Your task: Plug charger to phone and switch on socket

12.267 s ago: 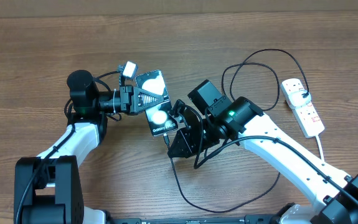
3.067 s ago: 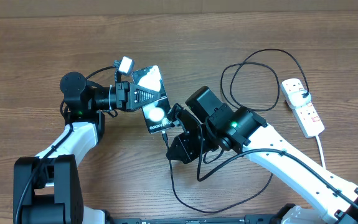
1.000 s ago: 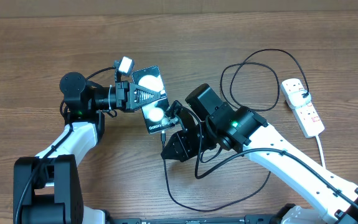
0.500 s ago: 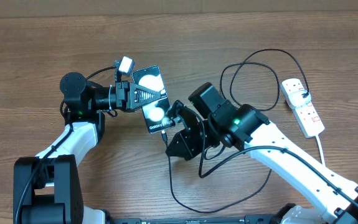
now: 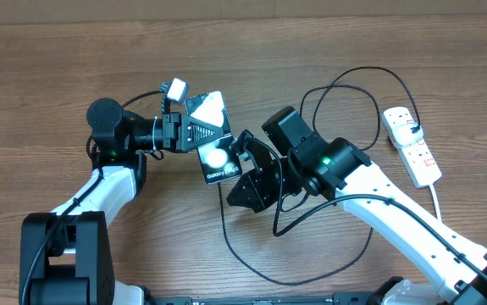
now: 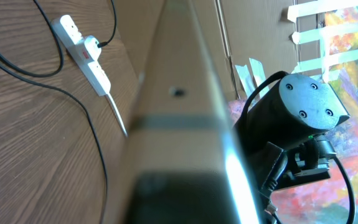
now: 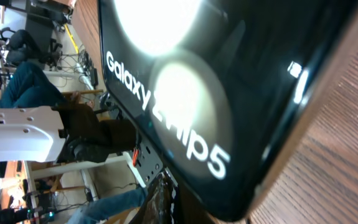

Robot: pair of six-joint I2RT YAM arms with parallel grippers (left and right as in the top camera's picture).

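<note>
My left gripper [image 5: 197, 133] is shut on the phone [image 5: 219, 161] and holds it tilted above the table. The phone is black with a glossy face and white "Galaxy" lettering at its near end. It fills the right wrist view [image 7: 185, 74] and shows edge-on in the left wrist view [image 6: 179, 124]. My right gripper [image 5: 236, 174] is at the phone's lettered end, shut on nothing, beside the charger cable. The plug itself is mostly hidden. The black charger cable [image 5: 224, 229] drops from it and loops over the table. The white socket [image 5: 414, 146] lies at the far right and also shows in the left wrist view [image 6: 86, 51].
The charger cable makes a wide loop near the front edge [image 5: 311, 284] and another behind the right arm [image 5: 353, 72]. The socket's white cord [image 5: 437, 199] runs toward the front right. The right arm's body [image 6: 303, 124] is close beside the phone.
Both grippers and the phone have shifted a little to the right. My right gripper has risen closer to the phone's lettered end, and the cable below it has swung along.
</note>
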